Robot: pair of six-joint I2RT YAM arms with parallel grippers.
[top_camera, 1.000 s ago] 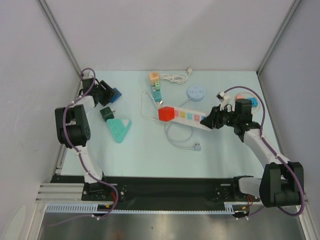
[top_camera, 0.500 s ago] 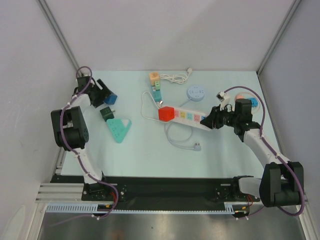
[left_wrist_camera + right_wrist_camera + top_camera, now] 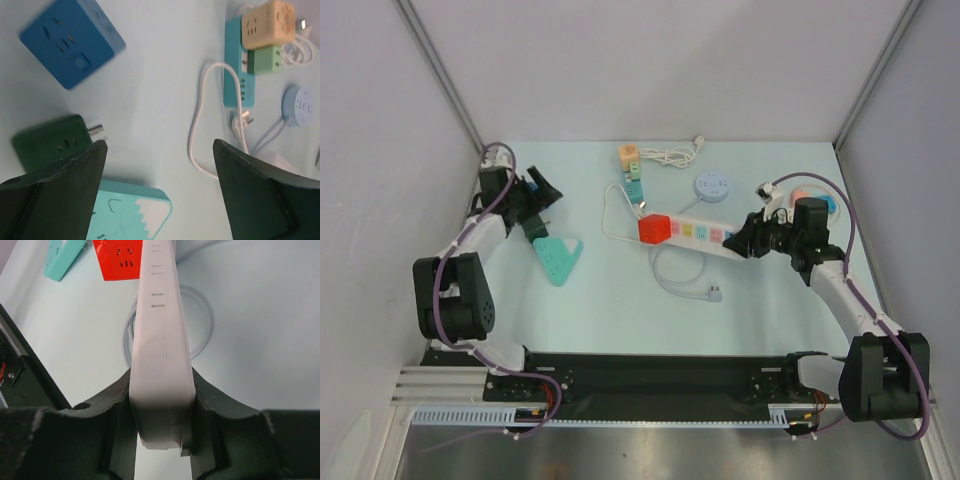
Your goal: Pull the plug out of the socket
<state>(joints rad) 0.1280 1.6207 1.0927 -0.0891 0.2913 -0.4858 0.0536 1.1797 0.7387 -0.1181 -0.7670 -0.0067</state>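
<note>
At the left of the overhead view, our left gripper (image 3: 160, 150) hangs over the tabletop (image 3: 620, 310) with its jaws spread wide and nothing between them. Its wrist camera shows a blue cube socket (image 3: 70, 42) at upper left. Below it, clearly apart from it, lies a green plug (image 3: 47, 142) with bare prongs pointing right. Just beneath the plug sits a teal triangular socket (image 3: 558, 258).

We judge that this pair is already separated, since the prongs sit in no socket.

Moving right to the centre of the overhead frame, a red cube adapter (image 3: 655, 228) sits at the left end of a white power strip (image 3: 160, 340). It appears to be plugged into the strip. We take this as the plug now in hand.

At the right, our right gripper (image 3: 745, 240) is closed on the strip's other end. The wrist view shows the white body clamped snugly between both fingers.

We read the step as bracing the strip while the free arm lines up. The next move calls for the left gripper to travel right across the tabletop and close on the red cube's sides. It should then pull straight away from the strip's face while the right gripper keeps the strip pinned. A slanted pull could drag the strip or bind the pins
</note>
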